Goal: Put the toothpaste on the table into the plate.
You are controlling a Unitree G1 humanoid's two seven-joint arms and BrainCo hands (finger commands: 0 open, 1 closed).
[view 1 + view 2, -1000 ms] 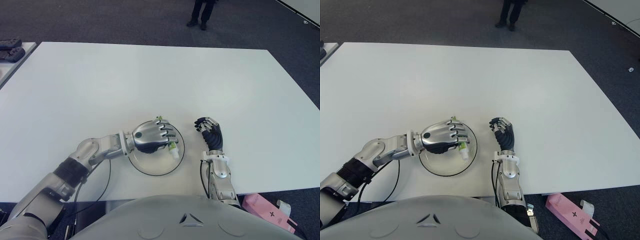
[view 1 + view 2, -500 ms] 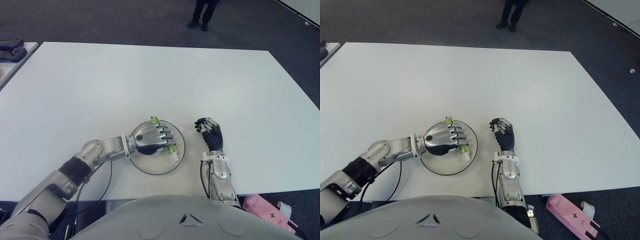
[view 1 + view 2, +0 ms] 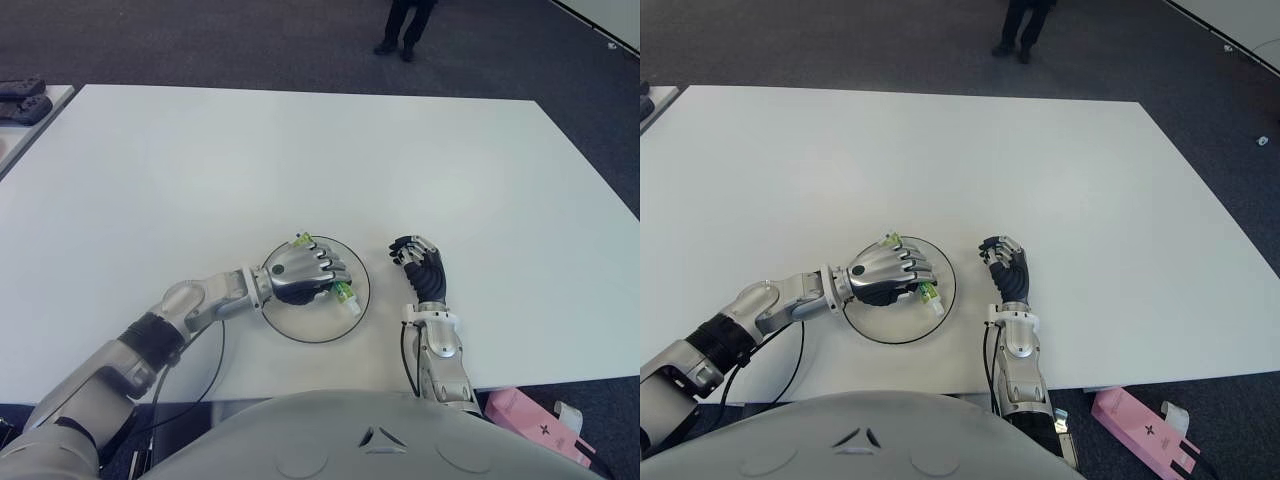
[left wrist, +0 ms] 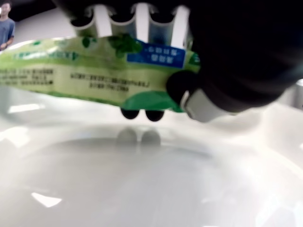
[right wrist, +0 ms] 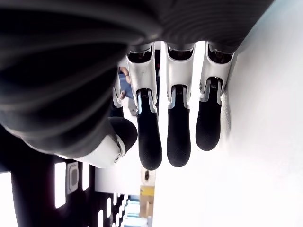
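— Left eye view first, biggest thing down: white tabletop, wide and mostly bare. Near the front edge, a round plate with a dark rim.

— And over the plate?

— Left hand, knuckles up, fingers curled round the toothpaste. Green ends poking out either side of the fist, cap end toward the plate's right rim.

— Already set down?

— Probably not. Left wrist view: tube clamped between fingers and thumb, hanging just above the plate's white floor, shadow of the fingertips visible below. Close, but apart, by the look of it.

— So the step in hand: lowering and letting go. Advice?

— Ease down until the tube touches the plate's floor, keep it level, then uncurl thumb and fingers together so neither end flips. Keep the cap end inside the rim; looks near the edge. Lift straight up afterwards, without dragging the plate.

— Right hand?

— Right hand idle, just right of the plate, fingers bent loosely with nothing between them.
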